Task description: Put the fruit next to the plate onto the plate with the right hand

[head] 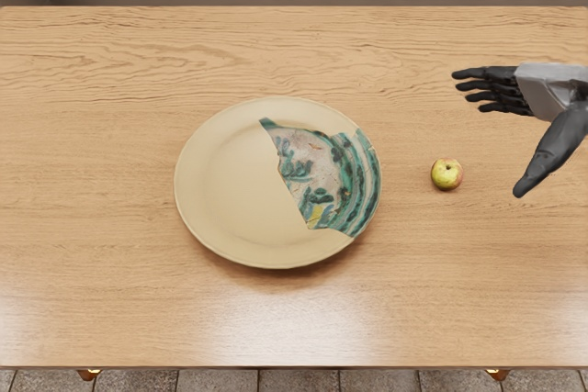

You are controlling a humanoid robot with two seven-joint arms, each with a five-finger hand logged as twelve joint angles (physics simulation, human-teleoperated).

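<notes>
Where its arm comes in from the right edge of the view, the right robot hand [540, 103] hangs over the counter [110, 89] with its grip released. The four dark fingers [487, 89] stretch out toward the left, side by side and slightly fanned. The thumb [551, 153] points down and leftward, well apart from them. The palm is a grey block. The hand holds nothing and touches nothing; how high it hangs above the wood cannot be told from this single slanted view.

To the left of the thumb tip, near it but clearly apart, lies the fruit [446, 173]. It is a small yellow-green apple with a reddish blush on one side and its stem dimple turned upward. It rests on the bare counter between the hand and the plate [230, 190], just beside the plate's right rim and not touching it, so it is not yet on the plate.

The plate is large, round and cream-coloured, and it lies flat at about the middle of the counter. A wedge on its right part is painted with green and teal bands and leaf-like marks.

The counter is light wood with the grain running left to right. Its front edge shows along the bottom, with grey floor tiles below it. A plain wall rises beyond its far edge.
</notes>
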